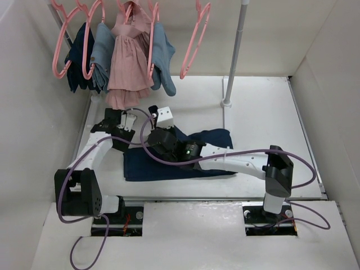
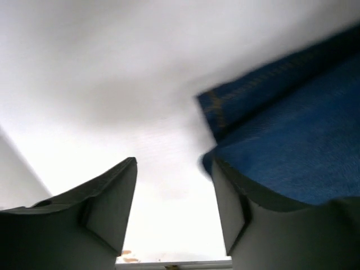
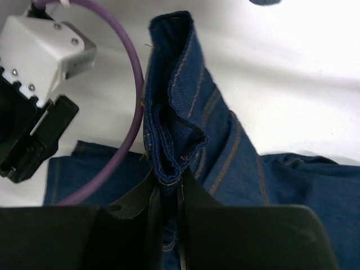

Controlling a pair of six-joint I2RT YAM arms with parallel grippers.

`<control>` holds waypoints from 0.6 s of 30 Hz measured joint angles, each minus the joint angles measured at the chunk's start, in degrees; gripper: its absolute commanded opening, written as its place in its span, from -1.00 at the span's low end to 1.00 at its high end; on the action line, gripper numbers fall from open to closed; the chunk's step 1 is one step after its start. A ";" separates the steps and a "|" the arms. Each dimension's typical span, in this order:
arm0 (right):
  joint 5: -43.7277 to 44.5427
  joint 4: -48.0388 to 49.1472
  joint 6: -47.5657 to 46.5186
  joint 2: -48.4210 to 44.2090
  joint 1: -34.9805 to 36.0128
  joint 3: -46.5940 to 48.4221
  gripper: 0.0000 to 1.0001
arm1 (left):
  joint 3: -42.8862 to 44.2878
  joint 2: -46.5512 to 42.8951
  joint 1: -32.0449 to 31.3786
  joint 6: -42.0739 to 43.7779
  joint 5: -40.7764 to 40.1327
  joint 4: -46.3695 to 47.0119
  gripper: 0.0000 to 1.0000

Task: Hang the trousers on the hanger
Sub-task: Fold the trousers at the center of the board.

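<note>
White-shelled left arm (image 1: pixel 93 147) and right arm (image 1: pixel 242 160) carry black joint housings and looping purple cables (image 3: pixel 138 84); the left gripper (image 2: pixel 174 163) has dark grey wedge fingers (image 2: pixel 107 202).

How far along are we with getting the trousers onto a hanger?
Early stage. Done: only a grip; the right gripper is shut on a bunched fold of the trousers, which lie on the table. In hand: the left gripper stands open beside the denim's edge. Left: lifting them and draping them over an empty pink hanger at the back.
</note>
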 measured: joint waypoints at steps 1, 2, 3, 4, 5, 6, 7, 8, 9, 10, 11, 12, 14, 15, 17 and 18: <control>0.00 0.00 -0.04 0.59 0.11 0.83 -1.00 | 0.50 -0.72 0.63 -0.61 -0.48 -0.07 -0.08; 0.04 0.09 -0.17 1.14 0.42 1.70 -1.00 | 0.70 -1.33 1.11 -1.11 -1.05 -0.04 -0.12; 0.00 0.48 -0.44 1.75 0.83 2.51 -1.00 | 0.70 -1.75 1.46 -1.40 -1.44 -0.09 -0.16; 0.00 0.96 -0.85 2.38 1.36 3.17 -1.00 | 0.63 -1.86 1.53 -1.66 -1.86 -0.17 -0.23; 0.00 1.40 -1.14 3.02 1.97 3.74 -1.00 | 0.37 -1.77 1.79 -1.99 -2.08 -0.07 -0.24; -0.04 1.95 -1.38 3.69 2.60 4.09 -1.00 | 0.09 -1.49 2.12 -2.01 -2.29 -0.13 -0.26; -0.20 2.45 -1.64 4.28 3.21 4.13 -1.00 | -0.24 -1.20 2.45 -2.01 -2.43 -0.26 -0.26; -0.72 2.64 -1.79 4.85 3.87 4.13 -1.00 | -0.57 -0.79 3.02 -1.99 -2.58 -0.28 -0.26; -1.14 2.78 -1.95 5.44 4.31 4.13 -1.00 | -0.83 -0.17 3.72 -1.95 -2.69 -0.28 -0.26; -1.84 3.26 -2.14 6.10 4.63 4.13 -1.00 | -0.96 0.52 4.37 -1.92 -2.80 -0.31 -0.26; -2.84 3.96 -2.47 6.82 4.87 4.13 -1.00 | -1.09 1.42 5.16 -1.92 -2.80 -0.13 -0.26; -3.69 4.79 -3.02 7.56 4.98 4.09 -1.00 | -1.20 2.54 5.92 -1.92 -2.78 0.04 -0.23; -6.78 7.19 -4.33 9.31 5.05 4.02 -1.00 | -1.20 5.16 7.67 -1.95 -2.47 0.35 -0.23; -7.78 7.69 -4.50 10.43 5.05 4.00 -1.00 | -1.20 6.49 8.28 -1.99 -2.19 0.57 -0.23; -10.88 9.51 -5.44 12.46 4.87 4.00 -0.99 | -1.18 8.94 9.38 -2.10 -1.33 0.74 -0.20; -12.87 10.21 -5.81 13.55 4.83 4.00 -0.88 | -1.18 9.92 9.73 -2.16 -0.85 0.72 -0.16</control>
